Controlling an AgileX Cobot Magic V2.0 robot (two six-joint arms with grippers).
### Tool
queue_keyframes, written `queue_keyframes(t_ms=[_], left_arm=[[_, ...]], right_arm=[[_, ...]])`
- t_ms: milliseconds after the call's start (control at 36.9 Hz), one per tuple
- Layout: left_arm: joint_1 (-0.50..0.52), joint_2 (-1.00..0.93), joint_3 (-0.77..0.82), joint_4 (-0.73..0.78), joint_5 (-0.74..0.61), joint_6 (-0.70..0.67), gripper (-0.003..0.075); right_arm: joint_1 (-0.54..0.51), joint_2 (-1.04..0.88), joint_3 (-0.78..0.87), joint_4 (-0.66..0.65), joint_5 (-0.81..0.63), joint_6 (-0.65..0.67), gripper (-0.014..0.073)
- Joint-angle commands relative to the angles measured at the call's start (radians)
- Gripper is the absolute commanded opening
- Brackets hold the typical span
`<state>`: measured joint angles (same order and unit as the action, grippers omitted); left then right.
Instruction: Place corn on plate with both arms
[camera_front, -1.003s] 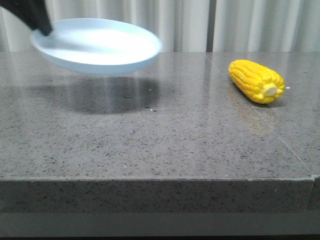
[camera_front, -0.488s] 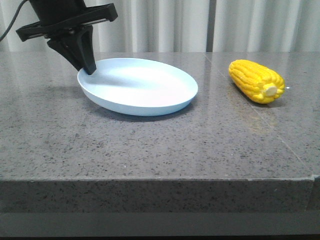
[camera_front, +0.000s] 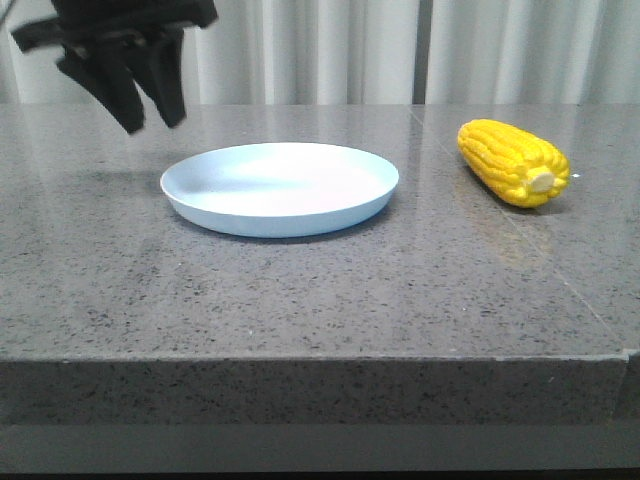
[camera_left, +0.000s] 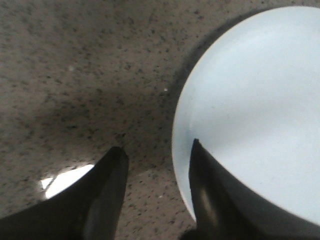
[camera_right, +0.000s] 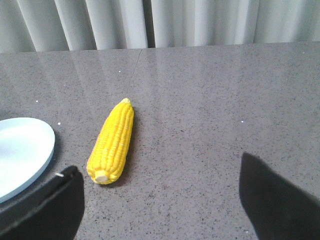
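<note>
The pale blue plate lies flat on the grey stone table, left of centre. My left gripper hangs open above and behind the plate's left rim, holding nothing; in the left wrist view the gripper has its two fingers apart over the plate's edge. The yellow corn lies on the table at the right, stub end toward the front. In the right wrist view the corn lies ahead of my right gripper, which is wide open and empty. The plate's rim shows there too.
The grey speckled table has its front edge near the camera. White curtains hang behind the table.
My left gripper lowered the plate onto the table, let go of its rim and rose up and to the left. The corn has not moved.
</note>
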<state>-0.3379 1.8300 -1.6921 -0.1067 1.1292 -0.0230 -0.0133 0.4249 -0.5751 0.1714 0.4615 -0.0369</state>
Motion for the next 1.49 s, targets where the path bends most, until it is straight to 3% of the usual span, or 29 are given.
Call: queue_keyframes(t_ms=[0, 244, 434, 678, 1085, 1247, 1464], left_arm=[[-0.008, -0.119, -0.034, 0.107, 0.005, -0.045, 0.0265], [-0.004, -0.255, 0.053, 0.311, -0.002, -0.131, 0.0090], [0.043, -0.369, 0.196, 0.337, -0.096, -0.146, -0.0021], [0.139, -0.553, 0.413, 0.329, -0.228, -0.162, -0.0020], [0.143, -1.052, 0.980, 0.322, -0.708, -0.187, -0.0020], [0.143, -1.262, 1.164, 0.322, -0.790, -0.187, -0.0020], [0.143, -1.503, 1.269, 0.340, -0.827, -0.187, -0.0020]], right_arm=[[-0.007, 0.011, -0.037, 0.002, -0.071, -0.009, 0.0650], [-0.007, 0.011, -0.037, 0.002, -0.071, -0.009, 0.0650], [-0.007, 0.011, -0.037, 0.002, -0.071, -0.009, 0.0650], [-0.007, 0.011, -0.037, 0.002, -0.071, -0.009, 0.0650], [-0.007, 0.011, -0.037, 0.002, -0.071, -0.009, 0.0650], [-0.007, 0.011, -0.037, 0.002, -0.071, -0.009, 0.0650], [-0.007, 0.011, -0.037, 0.002, -0.072, -0.009, 0.0650]])
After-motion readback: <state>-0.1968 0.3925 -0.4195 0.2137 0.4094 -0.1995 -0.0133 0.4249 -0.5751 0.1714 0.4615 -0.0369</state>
